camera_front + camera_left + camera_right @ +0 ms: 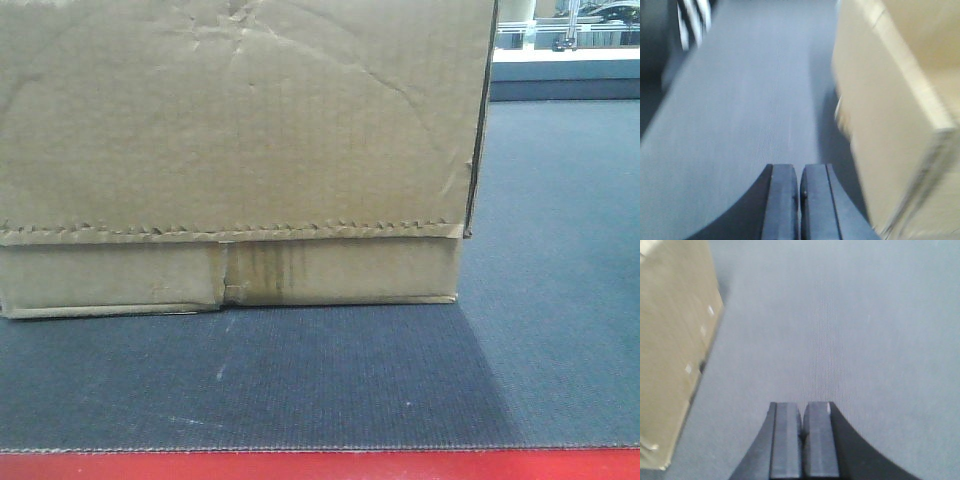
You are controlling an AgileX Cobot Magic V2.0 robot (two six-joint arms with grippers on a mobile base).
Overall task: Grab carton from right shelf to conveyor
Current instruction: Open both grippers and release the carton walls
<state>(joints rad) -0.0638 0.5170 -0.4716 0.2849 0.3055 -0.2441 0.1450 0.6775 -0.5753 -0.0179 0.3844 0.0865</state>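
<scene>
left claw (799, 200): jaws pressed together, holding nothing; carton (900, 125) just beside it on its right, apart from it.
carton: sits flat on the conveyor (330, 380), taped seam toward the red front edge; it looks already delivered.
right claw (801, 437): closed narrow, empty; carton to its left, apart, bare belt ahead.
step in hand: likely drawing clear; back both claws straight away from the carton's sides, without nudging it.

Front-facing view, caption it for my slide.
Creased brown carton resting on the dark ribbed conveyor, red front edge below.
</scene>
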